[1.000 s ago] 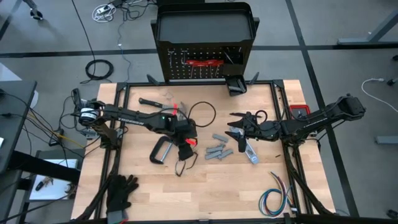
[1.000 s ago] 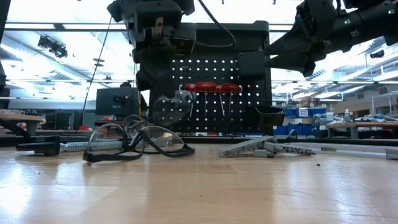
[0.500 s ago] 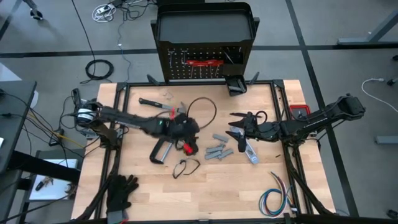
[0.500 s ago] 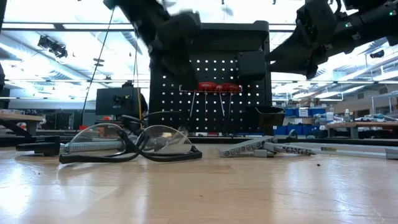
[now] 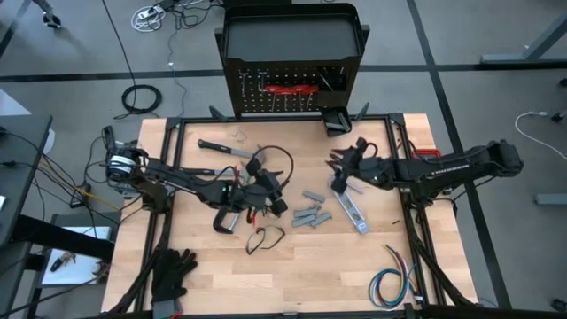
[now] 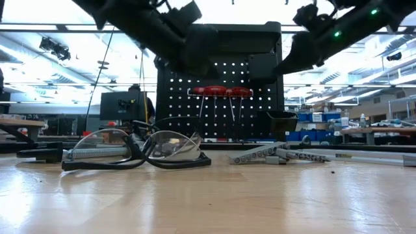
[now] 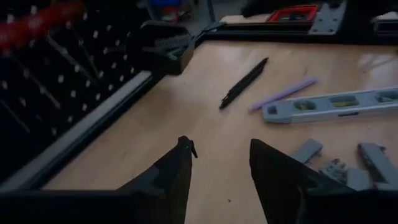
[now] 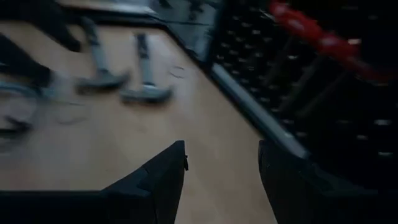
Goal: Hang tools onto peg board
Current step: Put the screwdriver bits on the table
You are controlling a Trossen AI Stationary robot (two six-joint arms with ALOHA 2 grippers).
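The black peg board [image 5: 292, 62] stands upright at the table's far edge, with red-handled screwdrivers [image 6: 221, 91] hanging on it. On the wood lie two hammers [image 5: 221, 148], a grey C-clamp [image 5: 229, 217], grey metal pieces [image 5: 310, 213] and a silver level [image 5: 350, 208]. My left gripper [image 5: 283, 204] hangs open over the table's middle, pointing toward the right edge, with nothing between its fingers [image 7: 180, 168]. My right gripper [image 5: 337, 166] hangs open above the level's far end, pointing left, and is also empty [image 8: 168, 168].
Clear safety glasses [image 5: 264, 237] lie flat on the wood near the C-clamp. Black gloves [image 5: 173, 270] sit at the near left corner and a coloured wire bundle [image 5: 394, 283] at the near right. A red box [image 5: 425, 158] sits at the right edge, a small black bin [image 5: 337, 121] below the board.
My left gripper has let go of the safety glasses, which have dropped from a tilted, part-lifted pose to lie flat on the table. It has then tipped up from pointing down to nearly level. My right gripper has moved toward the far edge and rolled.
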